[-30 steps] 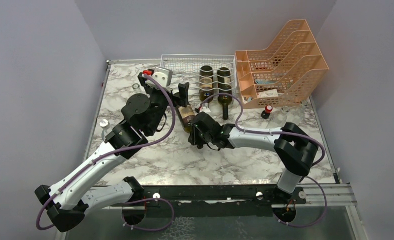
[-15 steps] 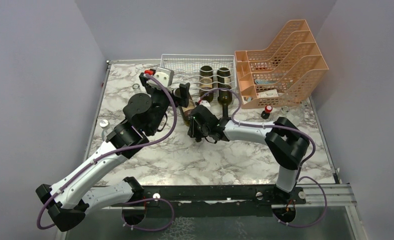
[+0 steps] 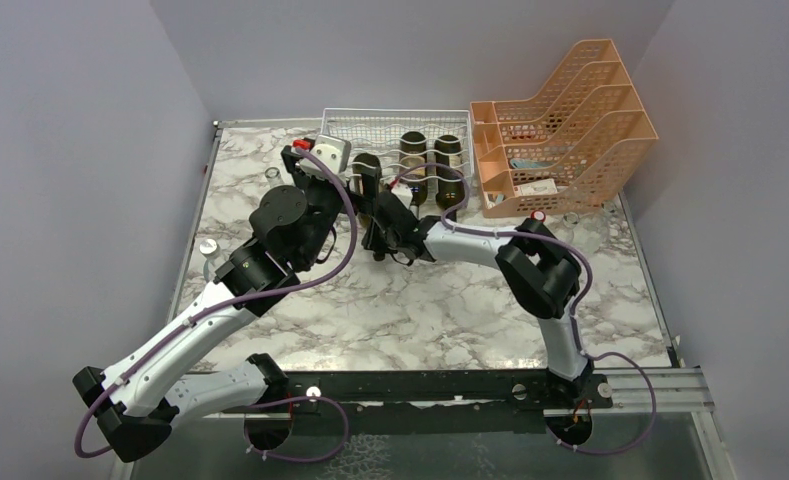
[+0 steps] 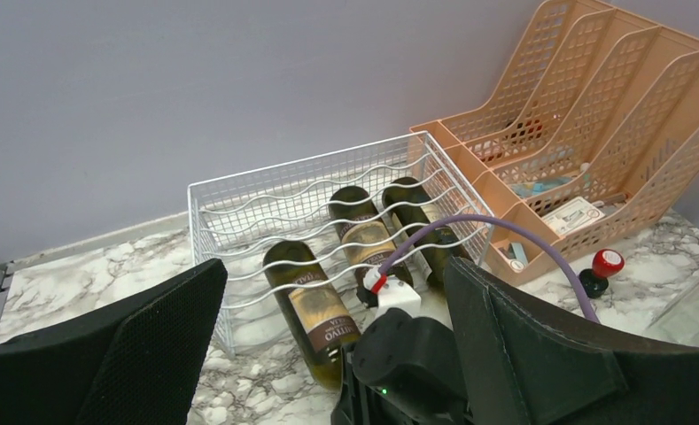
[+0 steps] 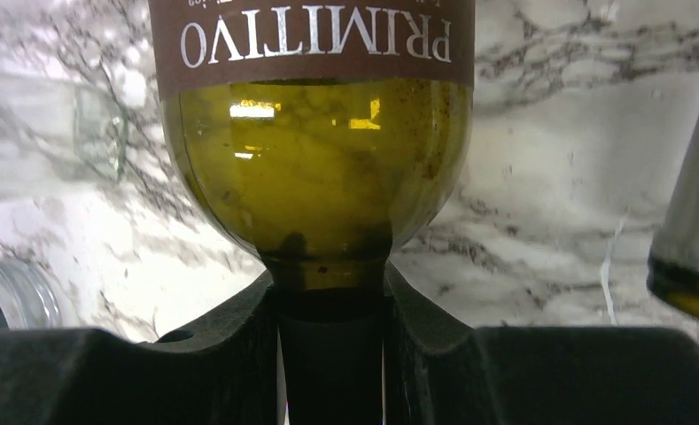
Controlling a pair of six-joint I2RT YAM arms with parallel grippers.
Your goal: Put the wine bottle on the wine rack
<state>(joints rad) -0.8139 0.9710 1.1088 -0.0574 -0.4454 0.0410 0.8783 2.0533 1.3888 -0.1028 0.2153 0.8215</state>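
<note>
Dark green glass wine bottle with a brown label (image 4: 314,310) now in the white wire-grid wine rack (image 4: 239,204); neck clamped in my right pincer (image 5: 332,301).

Over the last second my right arm has swung forward and slid the bottle off the marble table (image 3: 420,310) and base-first into the rack. It lies in the cradle just left of two other dark bottles (image 4: 363,230), shoulder and neck projecting past the front wire. My left pincer (image 4: 332,292) stays wide apart, holding nothing, hovering just in front of the rack. Judgement: placement nearly done. What remains is to seat the bottle fully, then release and withdraw without dragging it out.
</note>
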